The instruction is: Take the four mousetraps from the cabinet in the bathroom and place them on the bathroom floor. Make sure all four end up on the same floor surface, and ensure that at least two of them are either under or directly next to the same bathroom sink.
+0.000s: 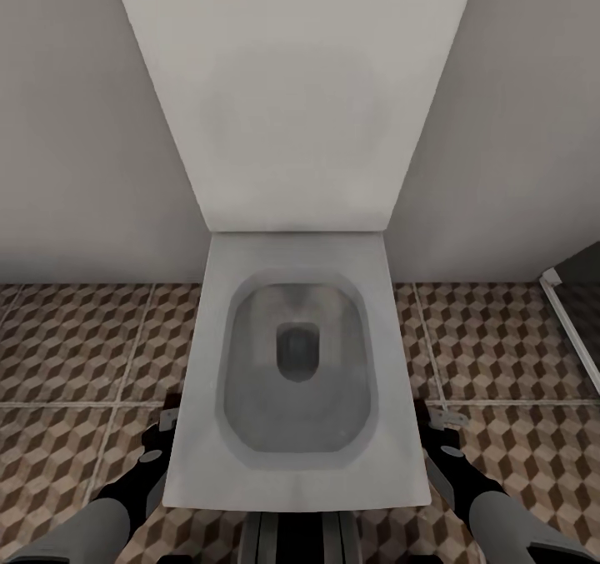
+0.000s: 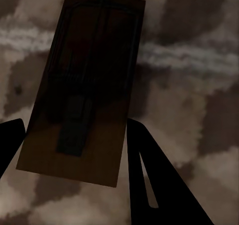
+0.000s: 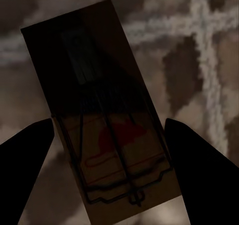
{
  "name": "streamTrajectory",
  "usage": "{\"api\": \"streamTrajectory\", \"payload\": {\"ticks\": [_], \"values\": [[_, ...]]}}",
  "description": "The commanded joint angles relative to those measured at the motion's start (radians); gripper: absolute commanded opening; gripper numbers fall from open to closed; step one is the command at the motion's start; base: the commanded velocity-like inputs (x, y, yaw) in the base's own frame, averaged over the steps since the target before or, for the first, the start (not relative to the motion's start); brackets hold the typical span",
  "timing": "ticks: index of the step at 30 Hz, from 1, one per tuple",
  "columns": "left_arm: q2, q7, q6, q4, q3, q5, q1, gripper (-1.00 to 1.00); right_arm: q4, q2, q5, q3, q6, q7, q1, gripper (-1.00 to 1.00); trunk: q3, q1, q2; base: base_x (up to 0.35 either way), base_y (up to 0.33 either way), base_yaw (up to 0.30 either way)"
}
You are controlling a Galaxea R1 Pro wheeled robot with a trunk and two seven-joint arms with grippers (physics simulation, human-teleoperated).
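- Apparently each claw holds a mousetrap: left claw (image 2: 74,150) pinches one mousetrap (image 2: 82,85), right claw (image 3: 107,150) another (image 3: 99,110), above the bathroom floor (image 1: 500,347).
- Traps look light, stiff, flat; the long edges suit gripping, clear of the wire spring.

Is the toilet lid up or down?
Up. The toilet lid leans against the wall, and the open bowl with its dark drain shows below.

Setting: a bathroom. Evidence: white toilet (image 1: 296,364), open bowl seen from above, at centre of head view, its tall white raised lid (image 1: 296,89) against the plain grey wall at 12 o'clock. Bathroom floor (image 1: 75,347) of square tiles printed with brown-beige cube pattern, pale grout lines.
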Motion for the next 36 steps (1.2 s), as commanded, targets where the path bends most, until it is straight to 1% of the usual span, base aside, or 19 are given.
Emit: {"api": "streamTrajectory", "payload": {"ticks": [1, 19, 24, 36], "values": [[0.0, 0.003, -0.004, 0.001, -0.006, 0.01, 0.0, -1.0, 0.001, 0.0, 0.0, -0.003, -0.005, 0.0, -0.001, -1.0, 0.0, 0.0, 0.0, 0.0, 0.0, 0.0], [-0.005, 0.003, -0.004, 0.0, -0.004, 0.01, 0.0, -1.0, 0.001, -0.001, 0.0, -0.003, -0.005, 0.001, -0.001, -1.0, 0.0, 0.0, 0.0, 0.0, 0.0, 0.0], [-0.006, 0.003, -0.005, 0.0, -0.004, 0.01, 0.0, -1.0, 0.001, -0.001, 0.0, -0.003, -0.005, 0.002, -0.001, -1.0, -0.02, 0.002, -0.001, 0.0, 0.0, 0.0], [-0.006, 0.004, -0.01, -0.018, -0.001, 0.01, 0.0, -1.0, 0.001, -0.003, 0.0, -0.003, -0.005, 0.003, -0.001, -1.0, -0.02, 0.002, -0.001, 0.0, 0.0, 0.0]]}}
